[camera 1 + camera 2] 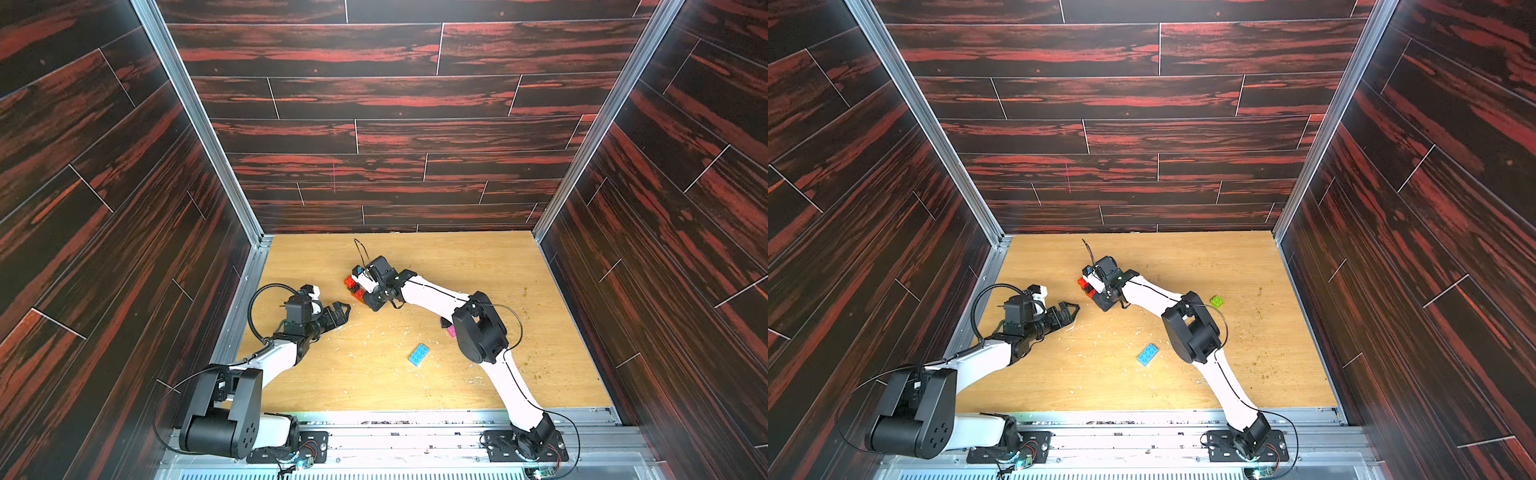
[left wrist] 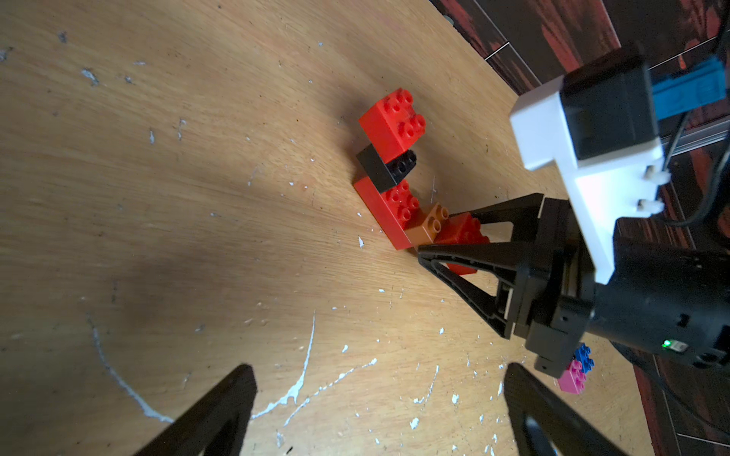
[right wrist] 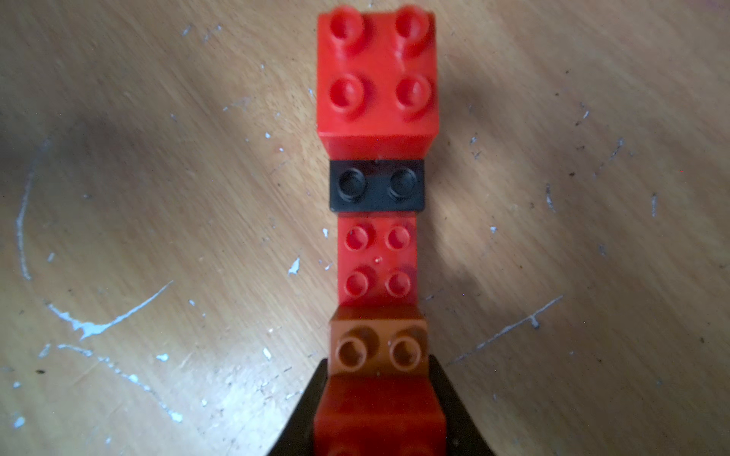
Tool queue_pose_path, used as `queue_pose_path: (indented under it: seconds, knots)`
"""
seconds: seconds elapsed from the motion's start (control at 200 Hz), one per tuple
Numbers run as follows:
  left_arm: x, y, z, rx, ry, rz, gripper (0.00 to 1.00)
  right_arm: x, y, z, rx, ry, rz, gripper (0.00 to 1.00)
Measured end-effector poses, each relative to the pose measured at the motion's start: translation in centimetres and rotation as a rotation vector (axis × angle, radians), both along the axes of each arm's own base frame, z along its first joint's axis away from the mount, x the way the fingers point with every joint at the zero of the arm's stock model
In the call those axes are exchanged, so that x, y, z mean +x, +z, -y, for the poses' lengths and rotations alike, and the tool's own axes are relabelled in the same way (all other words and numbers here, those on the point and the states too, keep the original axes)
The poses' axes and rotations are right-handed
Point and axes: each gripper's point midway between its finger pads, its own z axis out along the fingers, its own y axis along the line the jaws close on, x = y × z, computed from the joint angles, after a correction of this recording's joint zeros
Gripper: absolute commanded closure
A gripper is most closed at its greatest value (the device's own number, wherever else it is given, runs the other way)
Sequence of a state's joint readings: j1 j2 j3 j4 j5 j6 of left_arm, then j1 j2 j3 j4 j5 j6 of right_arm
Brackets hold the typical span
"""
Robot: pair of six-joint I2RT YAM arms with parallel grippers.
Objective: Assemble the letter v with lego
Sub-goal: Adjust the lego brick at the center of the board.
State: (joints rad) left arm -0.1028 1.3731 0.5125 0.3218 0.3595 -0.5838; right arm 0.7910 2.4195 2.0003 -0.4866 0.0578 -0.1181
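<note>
A stepped lego assembly [image 2: 399, 173] lies on the wooden table: a red square brick [image 3: 377, 75], a black brick [image 3: 377, 185], a longer red brick [image 3: 377, 260], an orange-brown brick [image 3: 379, 347] and a last red brick [image 3: 377, 414]. My right gripper [image 3: 378, 379] is shut on that last red brick, one finger on each side, as the left wrist view also shows [image 2: 462, 237]. In both top views the right wrist covers most of the assembly [image 1: 351, 282] [image 1: 1084, 282]. My left gripper [image 1: 343, 309] [image 2: 379, 373] stands open and empty, a short way to the left of the assembly.
A light blue long brick [image 1: 419, 354] [image 1: 1147, 354] lies loose near the table's middle front. A green brick [image 1: 1216, 301] sits beyond the right arm's elbow. A pink brick [image 2: 572, 379] and a blue one [image 2: 584, 355] lie together under the right arm. Dark panelled walls surround the table.
</note>
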Motion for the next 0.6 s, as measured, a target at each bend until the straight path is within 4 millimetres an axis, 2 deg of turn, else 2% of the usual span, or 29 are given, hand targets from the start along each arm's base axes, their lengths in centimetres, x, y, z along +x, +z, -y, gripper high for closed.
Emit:
queue_pose_path:
  seconds: [0.13, 0.391, 0.471, 0.601]
  knots:
    - [0.0, 0.0, 0.0, 0.0, -0.001, 0.0, 0.0, -0.1, 0.2, 0.2, -0.016, -0.013, -0.019, 0.73]
    - [0.0, 0.0, 0.0, 0.0, 0.0, 0.0, 0.0, 0.1, 0.4, 0.0, -0.029, -0.031, -0.044, 0.6]
    - [0.0, 0.0, 0.0, 0.0, 0.0, 0.0, 0.0, 0.4, 0.4, -0.3, -0.029, -0.033, -0.047, 0.53]
    - [0.0, 0.0, 0.0, 0.0, 0.0, 0.0, 0.0, 0.9, 0.0, -1.0, -0.025, -0.041, -0.052, 0.5]
